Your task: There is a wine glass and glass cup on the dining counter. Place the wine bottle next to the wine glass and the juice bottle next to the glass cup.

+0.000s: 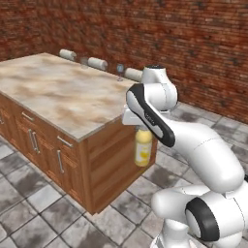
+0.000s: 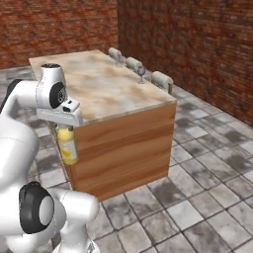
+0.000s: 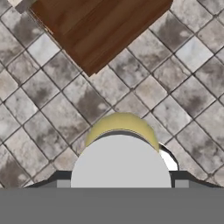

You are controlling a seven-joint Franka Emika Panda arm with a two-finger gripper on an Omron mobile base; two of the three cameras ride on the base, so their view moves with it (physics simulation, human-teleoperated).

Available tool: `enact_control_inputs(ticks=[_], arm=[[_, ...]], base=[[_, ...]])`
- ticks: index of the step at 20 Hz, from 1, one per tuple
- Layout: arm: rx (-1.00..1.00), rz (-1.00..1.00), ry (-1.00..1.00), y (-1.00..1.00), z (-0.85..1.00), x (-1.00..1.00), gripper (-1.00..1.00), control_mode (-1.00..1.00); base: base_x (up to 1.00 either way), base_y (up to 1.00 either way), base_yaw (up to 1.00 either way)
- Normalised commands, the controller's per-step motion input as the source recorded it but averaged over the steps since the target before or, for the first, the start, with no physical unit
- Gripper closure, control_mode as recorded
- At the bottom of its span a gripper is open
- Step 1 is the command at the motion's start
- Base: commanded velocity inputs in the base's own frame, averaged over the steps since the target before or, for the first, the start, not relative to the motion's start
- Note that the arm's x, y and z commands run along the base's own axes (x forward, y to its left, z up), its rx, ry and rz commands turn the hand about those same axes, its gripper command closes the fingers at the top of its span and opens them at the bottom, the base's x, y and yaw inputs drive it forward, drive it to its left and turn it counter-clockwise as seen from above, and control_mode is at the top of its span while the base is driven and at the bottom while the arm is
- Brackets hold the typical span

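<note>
Now the gripper point(image 1: 142, 130) pinches the upright juice bottle point(image 1: 143, 147) beside the dining counter point(image 1: 63, 94).

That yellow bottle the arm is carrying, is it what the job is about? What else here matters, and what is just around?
Part of the job:
juice bottle, held in the gripper
wine glass
dining counter

Just around:
stools
brick wall
tiled floor
</note>
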Motion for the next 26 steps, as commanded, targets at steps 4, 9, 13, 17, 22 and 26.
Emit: enact_control_inputs(ticks=[4, 9, 13, 17, 22, 26], arm=[[0.0, 0.0, 0.0, 0.0, 0.0, 0.0, 1.0, 1.0], [0.0, 0.0, 0.0, 0.0, 0.0, 0.0, 1.0, 1.0], [0.0, 0.0, 0.0, 0.0, 0.0, 0.0, 1.0, 1.0], [0.0, 0.0, 0.0, 0.0, 0.0, 0.0, 1.0, 1.0], [0.0, 0.0, 0.0, 0.0, 0.0, 0.0, 1.0, 1.0], [0.0, 0.0, 0.0, 0.0, 0.0, 0.0, 1.0, 1.0]], base=[[0.8, -0.41, 0.01], [0.79, -0.42, 0.01], [0.79, -0.42, 0.01], [0.79, -0.42, 0.01], [0.79, -0.41, 0.02], [0.78, -0.4, 0.04]])
